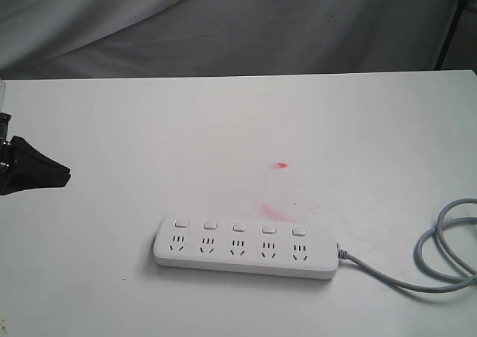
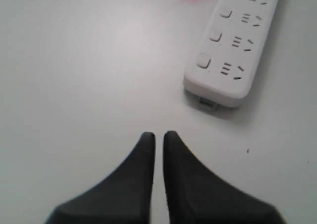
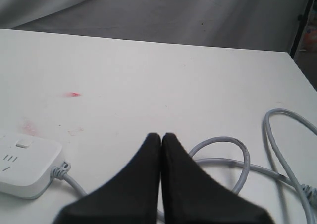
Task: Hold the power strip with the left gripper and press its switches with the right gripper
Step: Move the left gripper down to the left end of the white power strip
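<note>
Grey cloth backdrop (image 1: 223,24) hung behind a plain white desk (image 1: 112,113), which was marked by a small red spot (image 1: 281,165) and a faint pink smear (image 1: 272,210).

Item 1: power strip (image 1: 246,249). It lay flat on the desk toward the near edge, sockets up, with five switches (image 1: 239,227) in a row along its far long side. I judged it light, stiff and smooth-skinned, so likely to skate on the desk when pushed.

Item 2: grey cord (image 1: 440,277). It left the strip's right-hand end and looped loosely. I judged it limp and a poor handle.

Item 3: my left claw (image 2: 158,135). Its tips were parted by only a thin slit and held nothing. It sat near the desk's left edge, well apart from the strip and pointing toward its cordless end.

Item 4: my right claw (image 3: 161,136). Its tips were pressed together and empty, above the cord's loops.

Suggested hold: the cordless rounded end or the front long edge, clear of the switches, to brace the strip against sliding.
</note>
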